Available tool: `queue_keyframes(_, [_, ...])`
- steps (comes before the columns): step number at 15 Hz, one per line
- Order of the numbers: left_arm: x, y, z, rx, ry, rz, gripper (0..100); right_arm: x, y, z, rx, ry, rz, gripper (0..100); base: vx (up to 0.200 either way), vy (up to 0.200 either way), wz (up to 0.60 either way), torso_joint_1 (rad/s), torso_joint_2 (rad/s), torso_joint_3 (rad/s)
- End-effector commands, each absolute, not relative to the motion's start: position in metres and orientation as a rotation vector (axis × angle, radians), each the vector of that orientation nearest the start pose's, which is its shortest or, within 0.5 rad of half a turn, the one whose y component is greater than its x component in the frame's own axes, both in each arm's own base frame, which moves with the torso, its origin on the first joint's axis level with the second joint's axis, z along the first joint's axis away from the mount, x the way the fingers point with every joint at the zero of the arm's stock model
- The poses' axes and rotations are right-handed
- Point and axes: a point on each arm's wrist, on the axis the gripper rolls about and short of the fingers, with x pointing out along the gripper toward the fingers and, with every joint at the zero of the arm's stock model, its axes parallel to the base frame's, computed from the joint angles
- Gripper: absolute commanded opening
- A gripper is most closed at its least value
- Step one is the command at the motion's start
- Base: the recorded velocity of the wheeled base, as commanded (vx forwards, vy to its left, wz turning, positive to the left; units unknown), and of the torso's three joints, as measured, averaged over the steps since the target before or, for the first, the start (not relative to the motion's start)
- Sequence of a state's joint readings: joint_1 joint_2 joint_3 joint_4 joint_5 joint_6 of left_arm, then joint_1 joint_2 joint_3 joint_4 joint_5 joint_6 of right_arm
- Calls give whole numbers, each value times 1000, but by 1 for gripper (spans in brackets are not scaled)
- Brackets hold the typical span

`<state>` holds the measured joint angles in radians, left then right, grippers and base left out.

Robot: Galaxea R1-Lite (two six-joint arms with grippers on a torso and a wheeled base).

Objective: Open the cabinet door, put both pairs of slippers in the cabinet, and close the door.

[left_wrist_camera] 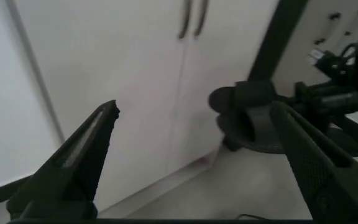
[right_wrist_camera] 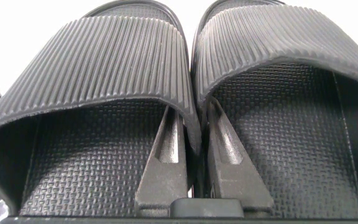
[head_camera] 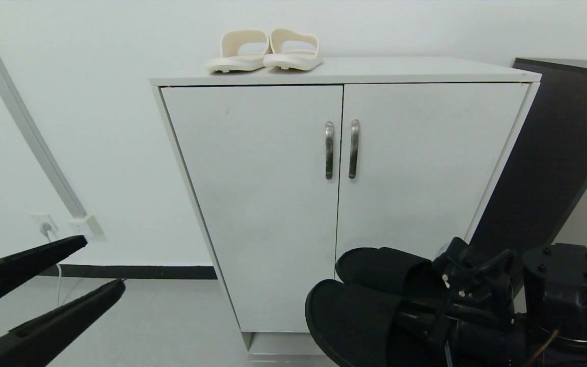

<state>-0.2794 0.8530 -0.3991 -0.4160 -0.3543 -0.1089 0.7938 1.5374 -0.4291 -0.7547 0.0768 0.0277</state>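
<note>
- Right gripper (right_wrist_camera: 192,112): we find it clamped on the black slippers (head_camera: 370,300). Its two fingers (right_wrist_camera: 163,162) run under the straps and pinch the adjoining inner edges of the pair, so both shoes hang from one grip.
- The toes of the pair point away from that gripper toward the cabinet (head_camera: 252,204), just ahead of it and low, in front of the foot of the right door (head_camera: 426,168). We cannot tell whether they touch it.
- Left gripper (head_camera: 102,262): jaws spread wide, nothing between them. It sits low, off to the outer side of the cabinet, well apart from the right gripper.
- Both doors are shut. The left handle (head_camera: 329,150) and right handle (head_camera: 354,149) stand side by side at the centre seam, above and ahead of the left gripper, toward the right arm's side.
- The cream slippers (head_camera: 265,51) rest as a pair on the cabinet top, high above both grippers.
- Our judgement: the step in hand is opening a door, and the free left gripper is the one to do it.
- Recommendation: close squarely around one handle bar only, as the two sit close together; pull along the door's arc, not straight back.
- Risk: the held pair stands in the swing of the right door. We advise drawing the right arm back first, or taking the left door (head_camera: 258,193).
- Risk: a two-edge pinch may let one shoe slip; move that arm gently.
</note>
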Motion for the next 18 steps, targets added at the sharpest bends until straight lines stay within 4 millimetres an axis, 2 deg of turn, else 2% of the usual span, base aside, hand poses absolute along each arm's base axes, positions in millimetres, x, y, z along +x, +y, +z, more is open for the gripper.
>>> queue_keyframes(1, [113, -55, 222, -110, 134, -733, 100, 159, 166, 141, -103, 358, 866, 0, 0, 0, 0, 0, 0, 0])
queue_keyframes(6, [140, -91, 235, -97, 159, -834, 100, 159, 166, 140, -102, 361, 881, 0, 0, 0, 0, 0, 0, 0])
queue_keyframes(9, [149, -114, 243, -92, 145, -879, 100, 157, 167, 140, -104, 362, 890, 0, 0, 0, 0, 0, 0, 0])
queue_keyframes(11, [152, -137, 252, -90, 133, -936, 100, 156, 166, 140, -103, 361, 890, 0, 0, 0, 0, 0, 0, 0])
queue_keyframes(15, [188, -179, 278, -185, 123, -1019, 100, 156, 166, 140, -102, 361, 896, 0, 0, 0, 0, 0, 0, 0])
queue_keyframes(18, [208, -199, 279, -199, 140, -1068, 100, 156, 166, 138, -105, 372, 897, 0, 0, 0, 0, 0, 0, 0])
